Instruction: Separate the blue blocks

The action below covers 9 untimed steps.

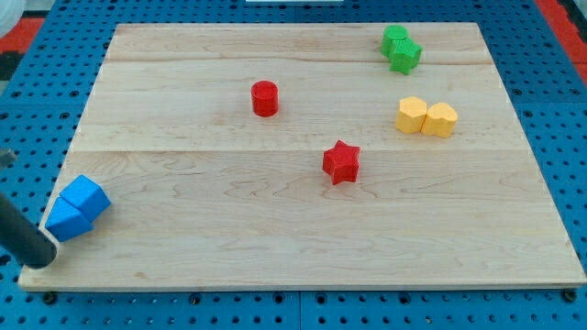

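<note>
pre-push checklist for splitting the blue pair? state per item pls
1. Blue blocks touching, not yet separated: ok, the task is still open.
2. My tip beside the pair, at its lower left: ok.
3. Tip lined up with the seam between the two: not ok.
4. Tip touching a blue block: cannot tell.
5. Board edge very close to the pair: not ok, push inward.
6. Red star far off: ok.

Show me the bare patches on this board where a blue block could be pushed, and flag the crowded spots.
Bare wood runs along the view's bottom, from the blue blocks rightward below the red star. The top-left, above and left of the red cylinder, is also free. Crowded: the right side, with the touching green blocks and yellow blocks, and the bottom-left corner, where my tip sits beside the touching blue pair.
</note>
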Motion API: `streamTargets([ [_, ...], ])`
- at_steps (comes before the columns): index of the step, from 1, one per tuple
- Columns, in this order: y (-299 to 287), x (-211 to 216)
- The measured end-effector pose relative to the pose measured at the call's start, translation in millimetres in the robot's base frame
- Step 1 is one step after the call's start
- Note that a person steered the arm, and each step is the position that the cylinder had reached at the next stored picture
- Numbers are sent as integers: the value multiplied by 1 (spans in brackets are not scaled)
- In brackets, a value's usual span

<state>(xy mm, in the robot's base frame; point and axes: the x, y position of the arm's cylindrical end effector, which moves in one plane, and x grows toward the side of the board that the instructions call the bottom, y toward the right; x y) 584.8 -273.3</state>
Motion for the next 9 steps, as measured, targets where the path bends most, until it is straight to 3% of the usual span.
streamTargets([
  [4, 41, -89],
  [7, 20, -118],
  [9, 70, -117],
])
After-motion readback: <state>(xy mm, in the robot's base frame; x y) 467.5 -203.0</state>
